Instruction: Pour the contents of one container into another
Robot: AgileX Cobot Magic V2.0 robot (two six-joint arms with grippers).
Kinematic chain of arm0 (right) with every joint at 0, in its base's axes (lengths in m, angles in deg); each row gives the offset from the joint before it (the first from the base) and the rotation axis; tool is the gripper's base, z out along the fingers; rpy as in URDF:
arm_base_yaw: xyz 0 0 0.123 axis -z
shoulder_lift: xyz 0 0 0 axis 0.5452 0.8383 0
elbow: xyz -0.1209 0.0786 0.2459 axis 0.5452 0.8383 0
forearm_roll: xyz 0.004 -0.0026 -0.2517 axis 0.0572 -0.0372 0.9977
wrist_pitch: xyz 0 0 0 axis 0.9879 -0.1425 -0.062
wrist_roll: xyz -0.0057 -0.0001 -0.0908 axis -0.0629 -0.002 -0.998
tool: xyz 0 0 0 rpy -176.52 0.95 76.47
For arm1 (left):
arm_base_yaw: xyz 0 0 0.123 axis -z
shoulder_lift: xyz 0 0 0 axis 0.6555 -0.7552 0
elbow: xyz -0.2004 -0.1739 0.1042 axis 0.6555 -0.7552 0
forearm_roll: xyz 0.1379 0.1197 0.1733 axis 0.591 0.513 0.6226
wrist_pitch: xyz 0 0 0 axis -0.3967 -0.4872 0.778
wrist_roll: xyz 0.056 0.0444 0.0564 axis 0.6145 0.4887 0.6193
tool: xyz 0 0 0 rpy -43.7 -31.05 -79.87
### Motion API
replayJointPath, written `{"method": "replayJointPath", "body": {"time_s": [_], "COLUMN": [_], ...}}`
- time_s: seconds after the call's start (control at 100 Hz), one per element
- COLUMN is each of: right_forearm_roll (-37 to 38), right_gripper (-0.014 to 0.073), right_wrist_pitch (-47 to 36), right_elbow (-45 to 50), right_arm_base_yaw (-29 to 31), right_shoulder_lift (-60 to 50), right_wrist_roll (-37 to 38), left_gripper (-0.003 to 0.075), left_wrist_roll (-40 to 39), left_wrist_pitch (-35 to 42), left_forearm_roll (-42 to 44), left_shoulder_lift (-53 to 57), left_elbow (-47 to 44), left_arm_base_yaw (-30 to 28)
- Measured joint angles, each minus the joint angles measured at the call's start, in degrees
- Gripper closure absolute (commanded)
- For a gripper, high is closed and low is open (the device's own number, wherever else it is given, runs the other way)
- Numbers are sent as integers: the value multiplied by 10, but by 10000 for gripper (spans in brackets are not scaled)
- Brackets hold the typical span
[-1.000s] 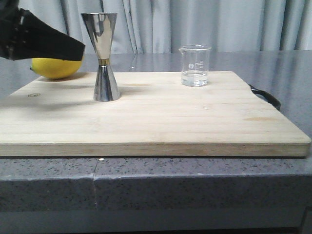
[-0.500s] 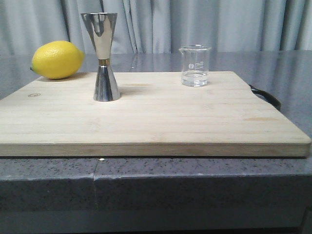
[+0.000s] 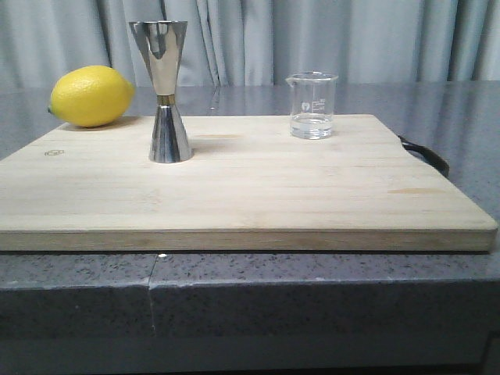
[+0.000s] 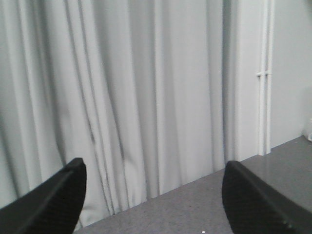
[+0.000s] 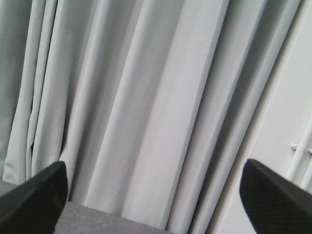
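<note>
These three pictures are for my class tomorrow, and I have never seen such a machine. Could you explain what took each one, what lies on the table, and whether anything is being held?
The machine is a robot with two arms. The front picture looks forward over a wooden cutting board. On it stand a steel jigger and a glass beaker holding a little clear liquid; a lemon lies at its far left corner. The other two pictures come from cameras on the wrists. The dark shapes at the bottom are the fingers of the left tool and right tool, both open, holding nothing and facing a curtain.
</note>
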Motion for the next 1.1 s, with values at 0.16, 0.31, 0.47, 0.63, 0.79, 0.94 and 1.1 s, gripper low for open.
{"method": "replayJointPath", "body": {"time_s": [0.16,0.31,0.47,0.63,0.79,0.94,1.1], "right_forearm_roll": [0,-7,-12,-31,-72,-82,-84], "right_gripper": [-52,-52,-52,-52,-52,-52,-26], "right_wrist_pitch": [0,0,-4,-16,-18,-17,8], "right_elbow": [-2,4,43,118,207,302,387], "right_arm_base_yaw": [0,0,0,0,0,0,0], "right_shoulder_lift": [-22,-31,-50,-103,-201,-311,-392], "right_wrist_roll": [0,0,0,0,0,0,0], "left_gripper": [207,207,207,208,230,311,426], "left_wrist_roll": [-52,-117,-152,-157,-158,-158,-159], "left_wrist_pitch": [70,172,279,355,369,376,380], "left_forearm_roll": [75,176,228,231,223,211,199], "left_shoulder_lift": [97,208,322,409,466,488,489], "left_elbow": [0,-11,-86,-200,-316,-398,-458], "left_arm_base_yaw": [72,91,93,93,93,93,110]}}
